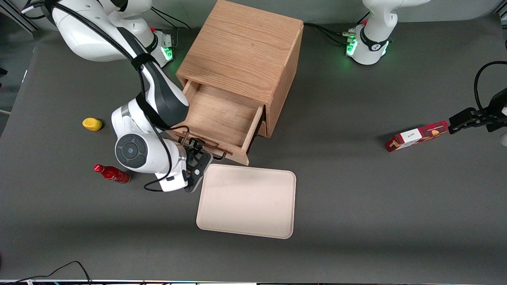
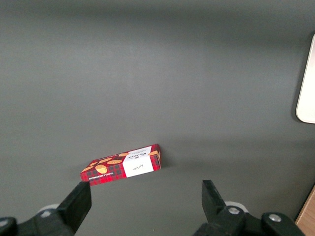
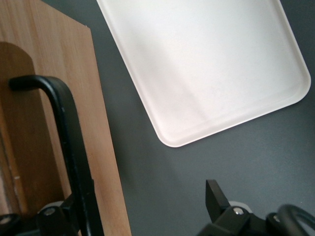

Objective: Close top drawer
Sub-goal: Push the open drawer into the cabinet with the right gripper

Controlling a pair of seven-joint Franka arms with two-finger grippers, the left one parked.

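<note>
The top drawer (image 1: pixel 222 114) of the wooden cabinet (image 1: pixel 241 47) stands pulled out, and its shallow oak box is empty. Its thin black wire handle (image 1: pixel 198 141) is on the front panel facing the front camera. My right gripper (image 1: pixel 196 158) is open and sits right at that front panel, well above the table. In the right wrist view the handle (image 3: pixel 66 132) and the panel's edge (image 3: pixel 64 54) lie between the spread fingers of the gripper (image 3: pixel 142 196), close to one finger (image 3: pixel 216 196). Nothing is held.
A beige tray (image 1: pixel 247 202) lies flat just in front of the drawer, also in the right wrist view (image 3: pixel 206 64). A yellow object (image 1: pixel 92 124) and a red bottle (image 1: pixel 112 173) lie toward the working arm's end. A red box (image 1: pixel 418 135) lies toward the parked arm's end.
</note>
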